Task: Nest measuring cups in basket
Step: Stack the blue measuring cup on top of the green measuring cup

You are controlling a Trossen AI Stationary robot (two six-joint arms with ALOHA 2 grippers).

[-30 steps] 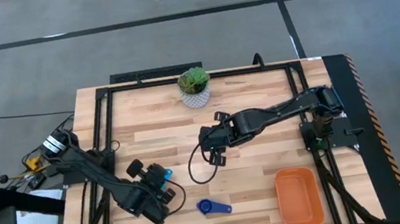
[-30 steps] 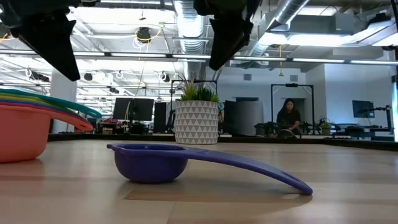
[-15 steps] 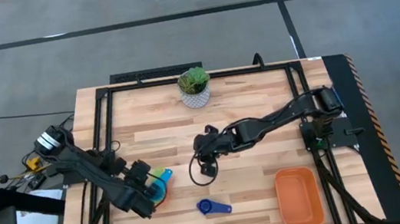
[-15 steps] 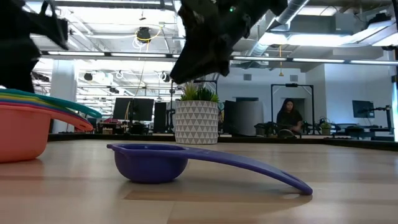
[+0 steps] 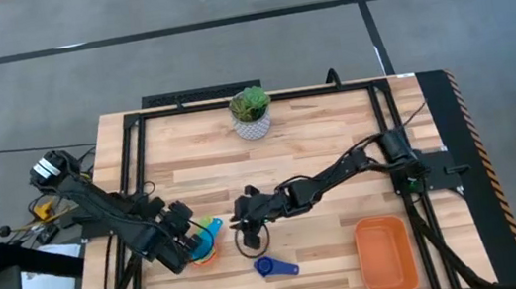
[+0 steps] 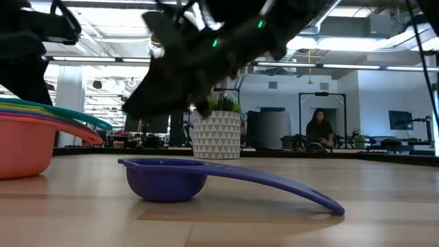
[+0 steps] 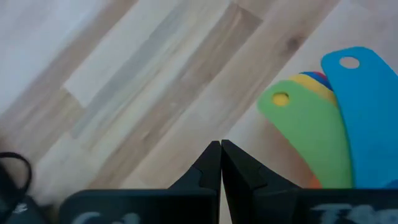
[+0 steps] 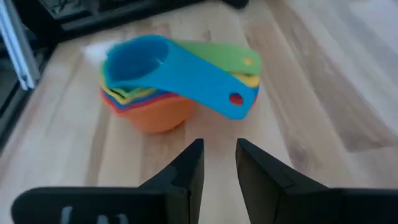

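High view: right gripper (image 5: 247, 213) has swung further toward the table's left-front since a second ago, when it hung near table centre; it now sits just beside the stack of nested cups (image 5: 207, 241), with the dark blue cup (image 5: 266, 266) in front of it. Left gripper (image 5: 183, 242) has pulled back toward the left edge and uncovered the stack, which it sat over a second ago; it now sits right at the stack's left side. The dark blue cup and the basket (image 5: 385, 253) have not moved; the basket is at the front right, well apart from every cup, with nothing seen in it.

Right wrist view: right fingers (image 8: 186, 167) are parted a little, gripping nothing, aimed at the stack (image 8: 155, 87). Light blue cup on top, green and yellow handles fanned beneath, orange cup at the bottom.

Left wrist view: left fingers (image 7: 208, 168) pressed together, empty; the green and light blue handles of the stack (image 7: 323, 124) lie just beyond them.

Low view: right arm now a dark blur across the upper middle, partly hiding the plant pot (image 6: 217, 134). Dark blue cup (image 6: 168, 180) rests upright on the wood, handle sloping down to the table. Stack (image 6: 31, 137) is cut off by the picture's edge. A person (image 6: 319, 130) sits far back in the room.
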